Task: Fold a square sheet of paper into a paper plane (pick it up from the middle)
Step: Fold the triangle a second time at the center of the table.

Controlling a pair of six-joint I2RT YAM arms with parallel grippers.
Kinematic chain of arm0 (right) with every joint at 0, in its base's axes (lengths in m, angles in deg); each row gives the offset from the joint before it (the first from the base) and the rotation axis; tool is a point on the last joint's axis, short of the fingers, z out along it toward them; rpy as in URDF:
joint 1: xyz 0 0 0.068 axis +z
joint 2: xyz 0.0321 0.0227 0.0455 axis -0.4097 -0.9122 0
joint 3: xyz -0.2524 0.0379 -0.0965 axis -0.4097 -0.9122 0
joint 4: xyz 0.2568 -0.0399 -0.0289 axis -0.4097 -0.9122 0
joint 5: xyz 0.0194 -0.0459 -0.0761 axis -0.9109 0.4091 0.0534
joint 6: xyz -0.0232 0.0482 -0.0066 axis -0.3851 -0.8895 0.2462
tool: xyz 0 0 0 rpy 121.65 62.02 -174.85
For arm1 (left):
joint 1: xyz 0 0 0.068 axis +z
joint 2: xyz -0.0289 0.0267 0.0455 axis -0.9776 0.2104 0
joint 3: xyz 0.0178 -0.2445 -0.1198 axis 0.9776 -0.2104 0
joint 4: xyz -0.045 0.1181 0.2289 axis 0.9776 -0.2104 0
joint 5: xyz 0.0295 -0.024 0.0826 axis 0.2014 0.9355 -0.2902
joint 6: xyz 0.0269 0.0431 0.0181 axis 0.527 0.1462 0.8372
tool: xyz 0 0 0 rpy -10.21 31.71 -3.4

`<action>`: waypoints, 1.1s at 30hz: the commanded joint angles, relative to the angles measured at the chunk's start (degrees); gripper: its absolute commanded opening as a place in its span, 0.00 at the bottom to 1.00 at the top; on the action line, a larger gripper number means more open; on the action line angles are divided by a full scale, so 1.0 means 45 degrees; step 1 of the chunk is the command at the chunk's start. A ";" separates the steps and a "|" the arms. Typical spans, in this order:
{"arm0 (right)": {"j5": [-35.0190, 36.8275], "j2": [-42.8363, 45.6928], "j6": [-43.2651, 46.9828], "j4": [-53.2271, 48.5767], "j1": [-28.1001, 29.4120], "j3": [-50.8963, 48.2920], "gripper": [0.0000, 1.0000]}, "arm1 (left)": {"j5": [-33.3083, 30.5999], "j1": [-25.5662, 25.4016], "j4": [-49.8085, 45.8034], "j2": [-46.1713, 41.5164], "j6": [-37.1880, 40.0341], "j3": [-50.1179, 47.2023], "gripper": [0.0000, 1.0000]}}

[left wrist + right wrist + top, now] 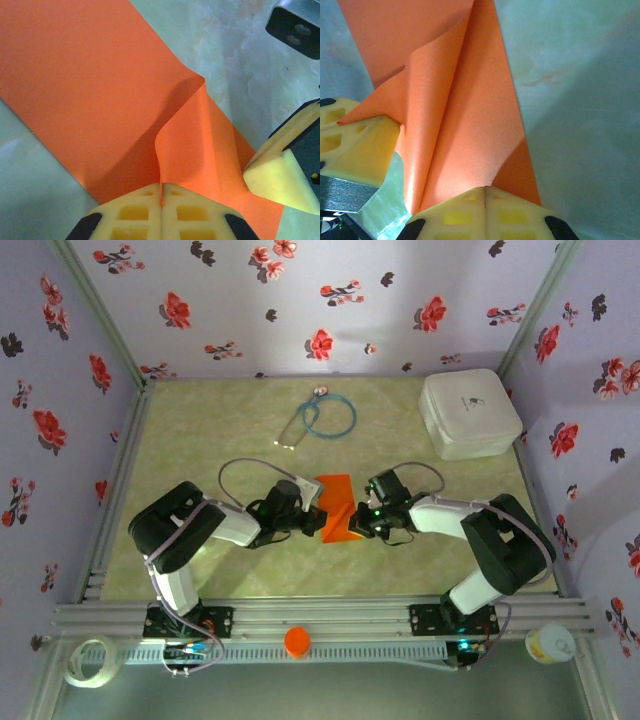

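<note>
Orange paper [338,502], folded narrow, one flap curling up; left hand [161,187] and right hand [485,190] pinch it

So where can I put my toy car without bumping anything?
Bare table left of the stethoscope, or between it and the white box. Crowded middle: the left claw and right claw pinch the orange paper.

Bright orange paper [90,85], greenish marbled table [220,440], red-flowered lilac walls [400,280]
</note>
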 commanded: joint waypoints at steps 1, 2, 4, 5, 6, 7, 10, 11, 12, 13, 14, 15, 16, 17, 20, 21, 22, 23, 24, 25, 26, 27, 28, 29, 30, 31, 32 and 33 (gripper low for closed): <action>0.0371 0.0375 -0.0146 -0.0350 0.0075 0.0037 0.00 | 0.0023 0.0062 -0.0805 0.0475 -0.0177 0.0042 0.03; 0.0312 0.0386 -0.0170 -0.0317 0.0080 0.0058 0.00 | 0.0039 0.0064 -0.0819 0.0488 -0.0168 0.0057 0.03; 0.0268 0.0438 -0.0304 -0.0184 0.0092 0.0020 0.01 | 0.0046 0.0060 -0.0839 0.0543 -0.0167 0.0101 0.03; 0.0243 0.0467 -0.0441 -0.0035 0.0081 -0.0017 0.01 | 0.0038 0.0065 -0.0822 0.0553 -0.0183 0.0112 0.03; 0.0192 0.0539 -0.0570 0.0171 0.0081 -0.0067 0.01 | 0.0066 0.0065 -0.0802 0.0554 -0.0188 0.0121 0.03; 0.0171 0.0635 -0.0768 0.0432 0.0083 -0.0143 0.01 | 0.0062 0.0063 -0.0800 0.0553 -0.0208 0.0122 0.03; 0.0219 0.0878 -0.1278 0.1198 0.0076 -0.0368 0.01 | 0.0105 0.0061 -0.0800 0.0541 -0.0232 0.0102 0.02; 0.0206 0.0889 -0.1461 0.1421 0.0076 -0.0389 0.01 | 0.0106 0.0064 -0.0810 0.0534 -0.0279 0.0094 0.02; 0.0167 0.0865 -0.1582 0.1656 0.0076 -0.0409 0.00 | 0.0128 0.0065 -0.0791 0.0515 -0.0310 0.0099 0.02; 0.0165 0.0837 -0.1725 0.1829 0.0061 -0.0410 0.00 | 0.0140 0.0064 -0.0766 0.0542 -0.0353 0.0091 0.02; 0.0228 0.0814 -0.1872 0.2005 0.0076 -0.0427 0.00 | 0.0162 0.0050 -0.0761 0.0546 -0.0380 0.0102 0.01; 0.0240 0.0765 -0.1982 0.2218 0.0076 -0.0444 0.00 | 0.0158 0.0060 -0.0756 0.0536 -0.0413 0.0102 0.01; 0.0211 0.0719 -0.2064 0.2391 0.0059 -0.0430 0.00 | 0.0149 0.0060 -0.0751 0.0519 -0.0454 0.0100 0.00; 0.0219 0.0633 -0.2118 0.2412 0.0038 -0.0365 0.00 | 0.0156 0.0065 -0.0733 0.0478 -0.0513 0.0074 0.00; 0.0029 0.0429 -0.2128 0.2392 0.0037 -0.0264 0.00 | 0.0167 0.0058 -0.0568 0.0402 -0.0549 -0.0016 0.00; 0.0007 0.0360 -0.2115 0.2253 0.0037 -0.0259 0.00 | 0.0159 0.0065 -0.0583 0.0380 -0.0549 -0.0025 0.00; 0.0104 0.0300 -0.2109 0.2075 0.0056 -0.0287 0.00 | 0.0167 0.0065 -0.0577 0.0387 -0.0558 0.0004 0.00; 0.0291 0.0265 -0.2109 0.1899 0.0090 -0.0365 0.00 | 0.0166 0.0065 -0.0565 0.0375 -0.0559 0.0021 0.00; 0.0459 0.0210 -0.2104 0.1747 0.0114 -0.0421 0.00 | 0.0195 0.0063 -0.0578 0.0391 -0.0575 0.0037 0.00; 0.0638 0.0165 -0.2092 0.1543 0.0152 -0.0501 0.00 | 0.0226 0.0060 -0.0595 0.0387 -0.0583 0.0071 0.00; 0.0772 0.0104 -0.2055 0.1382 0.0183 -0.0570 0.00 | 0.0262 0.0064 -0.0609 0.0358 -0.0626 0.0115 0.00; 0.0803 0.0055 -0.2050 0.1377 0.0193 -0.0665 0.00 | 0.0281 0.0065 -0.0610 0.0339 -0.0674 0.0119 0.00; 0.0760 -0.0002 -0.2088 0.1502 0.0212 -0.0801 0.00 | 0.0315 0.0053 -0.0588 0.0299 -0.0723 0.0114 0.00; 0.0732 -0.0078 -0.2123 0.1629 0.0227 -0.0900 0.00 | 0.0359 0.0065 -0.0570 0.0251 -0.0764 0.0121 0.00; 0.0756 -0.0125 -0.2128 0.1662 0.0213 -0.0970 0.00 | 0.0411 0.0065 -0.0557 0.0224 -0.0791 0.0135 0.00; 0.0783 -0.0204 -0.2131 0.1676 0.0217 -0.0995 0.00 | 0.0484 0.0064 -0.0592 0.0168 -0.0812 0.0141 0.00; 0.0775 -0.0233 -0.2111 0.1670 0.0225 -0.1015 0.00 | 0.0516 0.0065 -0.0664 0.0130 -0.0813 0.0178 0.00; 0.0795 -0.0293 -0.2109 0.1666 0.0217 -0.1015 0.00 | 0.0555 0.0065 -0.0743 0.0058 -0.0799 0.0227 0.01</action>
